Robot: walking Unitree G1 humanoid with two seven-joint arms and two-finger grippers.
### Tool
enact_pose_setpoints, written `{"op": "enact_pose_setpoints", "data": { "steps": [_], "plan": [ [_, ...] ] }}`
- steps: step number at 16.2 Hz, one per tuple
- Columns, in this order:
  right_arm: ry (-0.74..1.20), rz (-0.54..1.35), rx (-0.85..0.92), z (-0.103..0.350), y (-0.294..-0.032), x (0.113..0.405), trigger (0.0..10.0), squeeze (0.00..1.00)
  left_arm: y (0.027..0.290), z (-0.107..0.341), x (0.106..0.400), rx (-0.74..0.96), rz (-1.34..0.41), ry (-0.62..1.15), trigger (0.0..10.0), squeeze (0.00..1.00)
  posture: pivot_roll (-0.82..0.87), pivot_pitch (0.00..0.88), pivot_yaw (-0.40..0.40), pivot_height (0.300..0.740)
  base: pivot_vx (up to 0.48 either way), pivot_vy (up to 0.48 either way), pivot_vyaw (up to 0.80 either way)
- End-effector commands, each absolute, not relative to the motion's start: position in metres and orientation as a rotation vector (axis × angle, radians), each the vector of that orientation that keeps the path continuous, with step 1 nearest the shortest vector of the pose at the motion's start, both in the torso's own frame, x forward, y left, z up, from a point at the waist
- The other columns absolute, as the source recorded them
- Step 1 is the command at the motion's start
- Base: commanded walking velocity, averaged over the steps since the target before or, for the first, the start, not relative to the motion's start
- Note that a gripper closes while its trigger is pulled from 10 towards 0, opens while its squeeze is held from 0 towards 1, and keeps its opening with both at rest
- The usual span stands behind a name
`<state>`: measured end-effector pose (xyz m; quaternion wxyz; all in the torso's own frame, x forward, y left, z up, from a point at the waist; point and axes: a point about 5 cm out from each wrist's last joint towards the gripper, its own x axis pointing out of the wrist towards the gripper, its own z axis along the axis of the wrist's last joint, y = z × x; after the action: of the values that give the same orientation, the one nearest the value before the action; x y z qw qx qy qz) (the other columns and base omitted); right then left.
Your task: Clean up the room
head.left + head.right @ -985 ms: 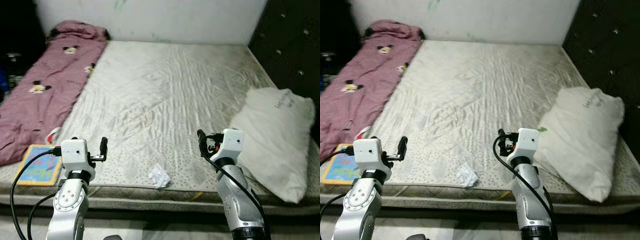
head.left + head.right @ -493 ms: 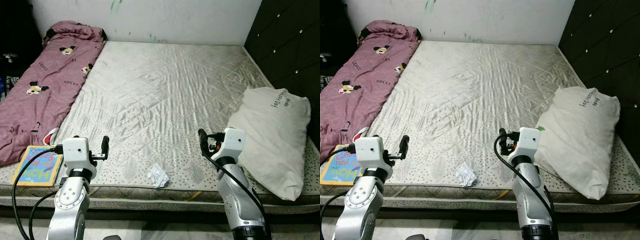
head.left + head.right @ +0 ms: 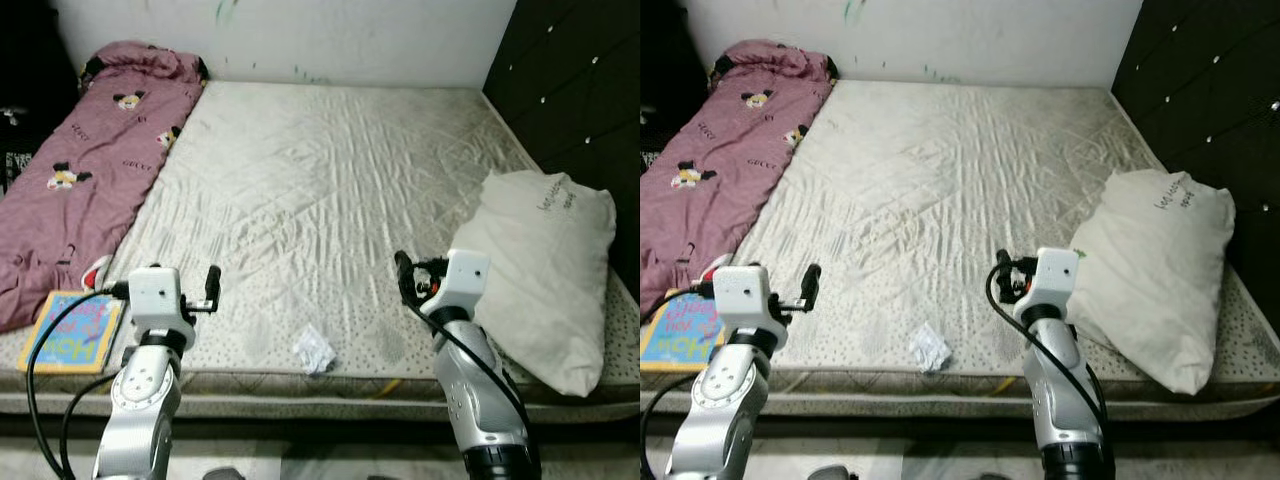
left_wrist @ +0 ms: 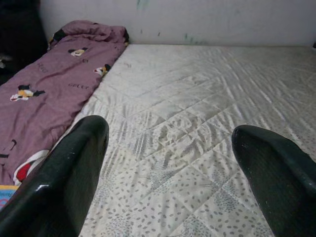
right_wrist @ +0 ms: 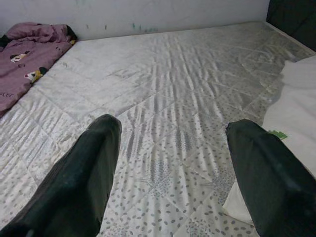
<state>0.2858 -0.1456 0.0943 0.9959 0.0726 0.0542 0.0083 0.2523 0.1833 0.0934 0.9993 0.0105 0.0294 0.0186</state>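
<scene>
A crumpled white paper scrap (image 3: 314, 349) lies on the bare mattress (image 3: 330, 180) close to its front edge, between my two arms. My left gripper (image 3: 212, 283) is held up over the front left of the mattress, open, with nothing between its fingers (image 4: 74, 168). My right gripper (image 3: 402, 275) is raised over the front right, open and empty too, just left of a white pillow (image 3: 540, 270). A colourful children's book (image 3: 68, 330) rests at the front left corner. A pink cartoon-print blanket (image 3: 80, 170) stretches along the left side.
A white wall (image 3: 300, 40) runs behind the bed. A dark tufted headboard (image 3: 580, 110) stands on the right, behind the pillow. Dark clutter (image 3: 20, 120) sits at the far left. The mattress edge is right in front of me.
The head view has shifted slightly and the earliest blur is gone. Both arms hold the same raised pose with open fingers. Nothing on the bed has moved.
</scene>
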Motion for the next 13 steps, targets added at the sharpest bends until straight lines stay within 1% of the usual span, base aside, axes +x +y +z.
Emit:
{"op": "enact_pose_setpoints", "data": {
  "steps": [1, 8, 13],
  "plan": [
    [0.116, 0.015, 0.145, 0.0933, -0.1470, 0.2861, 10.0, 0.00, 0.1836, 0.0919, 0.2523, 0.031, 0.033, 0.069, 10.0, 0.00, 0.06, 0.044, -0.010, 0.653, 0.000, 0.000, 0.00],
    [0.120, 0.015, 0.140, 0.0919, -0.1477, 0.2868, 10.0, 0.00, 0.1826, 0.0922, 0.2526, 0.033, 0.032, 0.065, 10.0, 0.00, 0.06, 0.042, -0.012, 0.579, 0.000, 0.000, 0.00],
    [0.135, 0.042, 0.129, 0.0885, -0.1445, 0.2871, 10.0, 0.00, 0.1814, 0.0907, 0.2512, 0.035, 0.037, 0.071, 10.0, 0.00, 0.07, 0.031, -0.016, 0.574, 0.000, 0.000, 0.00]
  ]
}}
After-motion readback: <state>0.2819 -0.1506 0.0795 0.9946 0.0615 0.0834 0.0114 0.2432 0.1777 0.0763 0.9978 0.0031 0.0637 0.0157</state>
